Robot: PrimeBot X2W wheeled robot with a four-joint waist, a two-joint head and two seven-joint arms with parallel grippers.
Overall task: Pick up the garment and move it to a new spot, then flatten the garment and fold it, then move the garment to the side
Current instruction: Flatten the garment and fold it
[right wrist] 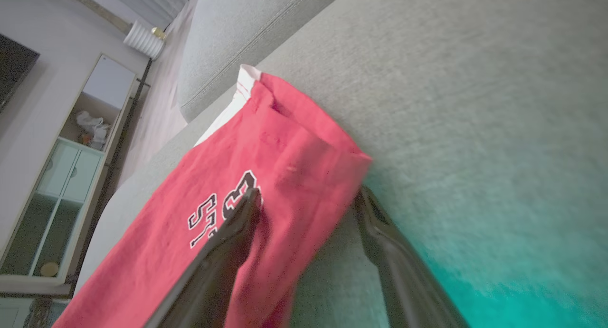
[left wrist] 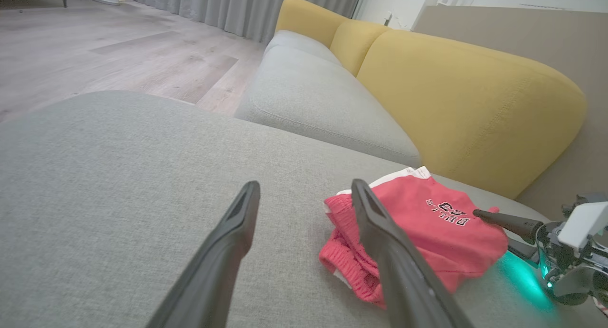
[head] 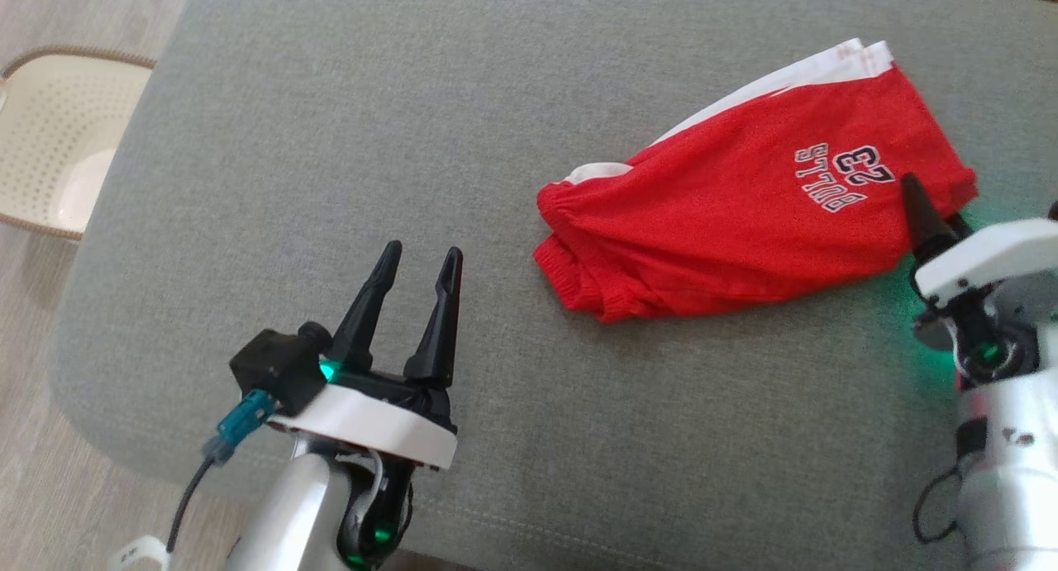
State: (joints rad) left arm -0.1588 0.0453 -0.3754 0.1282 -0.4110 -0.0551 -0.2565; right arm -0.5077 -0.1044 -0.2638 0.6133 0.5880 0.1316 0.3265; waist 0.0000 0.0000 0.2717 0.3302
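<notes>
Red shorts (head: pixel 744 216) with white side trim and black-and-white lettering lie folded on the right half of a grey cushion (head: pixel 331 141). My right gripper (head: pixel 934 207) is open at their right edge. In the right wrist view one finger (right wrist: pixel 228 242) lies on top of the red fabric (right wrist: pixel 266 162) and the other (right wrist: pixel 389 252) rests on the cushion beside the hem, so the edge sits between the jaws. My left gripper (head: pixel 423 250) is open and empty over bare cushion, left of the shorts (left wrist: pixel 427 223).
A cream perforated basket (head: pixel 58 141) stands on the wood floor beyond the cushion's left edge. A sofa with yellow back cushions (left wrist: pixel 451 81) lies past the far side. A glass-door cabinet (right wrist: pixel 57 176) stands against the wall.
</notes>
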